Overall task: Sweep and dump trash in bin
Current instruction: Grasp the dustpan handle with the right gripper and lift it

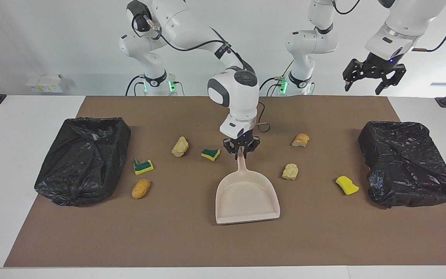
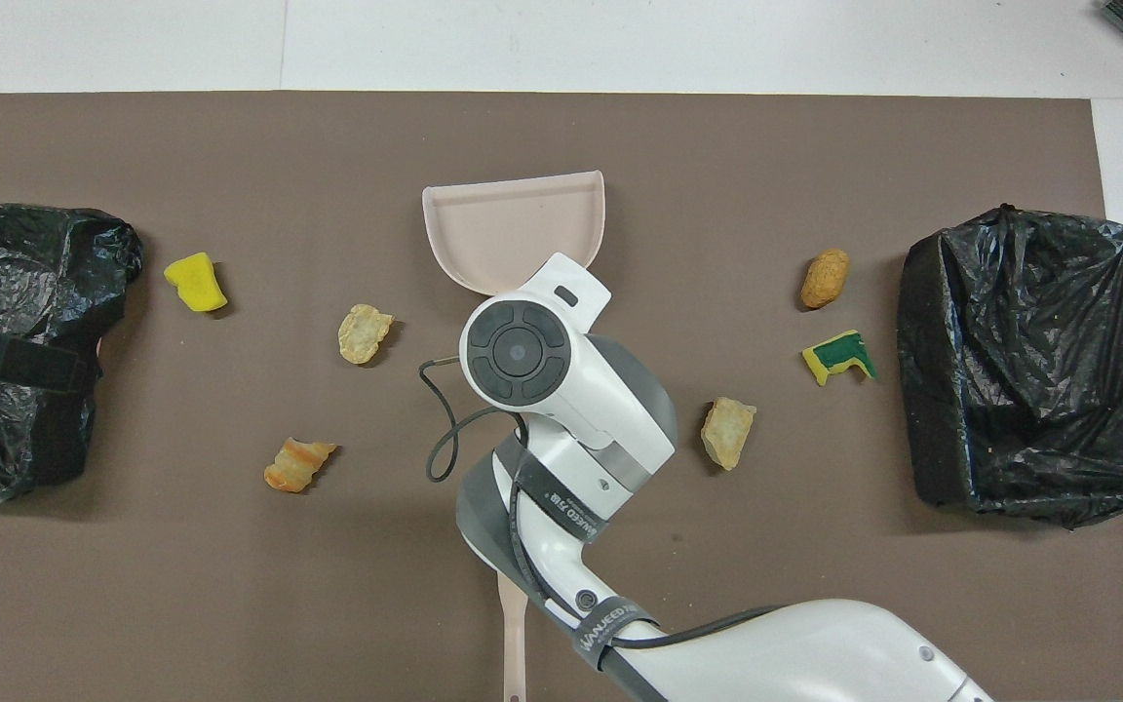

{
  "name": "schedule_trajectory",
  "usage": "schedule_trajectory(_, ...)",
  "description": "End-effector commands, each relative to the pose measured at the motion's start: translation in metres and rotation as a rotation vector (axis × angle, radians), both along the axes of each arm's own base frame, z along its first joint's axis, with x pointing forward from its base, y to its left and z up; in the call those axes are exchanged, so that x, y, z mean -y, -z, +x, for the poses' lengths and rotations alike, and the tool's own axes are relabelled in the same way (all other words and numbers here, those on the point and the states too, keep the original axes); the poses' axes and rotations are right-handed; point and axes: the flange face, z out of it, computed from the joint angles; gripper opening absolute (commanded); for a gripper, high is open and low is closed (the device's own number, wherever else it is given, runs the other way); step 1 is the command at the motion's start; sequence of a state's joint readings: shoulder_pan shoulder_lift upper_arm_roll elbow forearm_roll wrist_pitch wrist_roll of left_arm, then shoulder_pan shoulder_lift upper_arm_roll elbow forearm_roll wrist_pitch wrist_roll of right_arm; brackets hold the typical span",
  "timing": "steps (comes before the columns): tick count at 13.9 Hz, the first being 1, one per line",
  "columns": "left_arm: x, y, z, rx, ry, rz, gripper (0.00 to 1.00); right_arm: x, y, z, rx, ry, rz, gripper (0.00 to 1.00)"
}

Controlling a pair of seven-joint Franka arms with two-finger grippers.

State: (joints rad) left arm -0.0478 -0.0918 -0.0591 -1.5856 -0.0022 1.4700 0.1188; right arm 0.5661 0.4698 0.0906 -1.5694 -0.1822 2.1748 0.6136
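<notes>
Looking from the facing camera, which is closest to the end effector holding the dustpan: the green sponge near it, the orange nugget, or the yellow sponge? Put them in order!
From the right end effector, shut on the dustpan handle:
1. Green sponge, right beside it.
2. Orange nugget, toward the right arm's end, by that bin.
3. Yellow sponge, toward the left arm's end; only slightly farther than the nugget.
</notes>
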Motion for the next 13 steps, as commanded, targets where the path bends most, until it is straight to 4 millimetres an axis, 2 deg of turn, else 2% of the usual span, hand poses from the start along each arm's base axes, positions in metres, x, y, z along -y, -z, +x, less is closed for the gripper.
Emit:
schedule_trajectory(1, 0.019, 0.013, -0.019, -0.013, -0.015, 0.021, 1.0, 0.046, -0.039, 0.009, -0.035, -0.112, -0.006, 0.0)
schedule_trajectory(4, 0.048, 0.035, -0.031, -0.022, -0.024, 0.032, 1.0, 0.106, -0.075, 0.023, -0.095, -0.29, 0.003, 0.0)
schedule_trajectory(7, 0.094, 0.055, -0.055, -0.02, -0.024, 0.042, 1.0, 0.163, -0.101, 0.026, -0.161, -0.473, -0.036, 0.0)
schedule_trajectory(8, 0.112, 0.061, -0.065, -0.021, -0.037, 0.044, 1.0, 0.181, -0.105, 0.028, -0.18, -0.534, -0.043, 0.0)
schedule_trajectory(10, 0.133, 0.077, -0.081, -0.045, -0.04, 0.038, 1.0, 0.206, -0.114, 0.029, -0.205, -0.65, -0.046, 0.0)
schedule_trajectory(13, 0.151, 0.105, -0.103, -0.071, -0.02, 0.004, 1.0, 0.247, -0.114, 0.033, -0.249, -0.84, -0.052, 0.0)
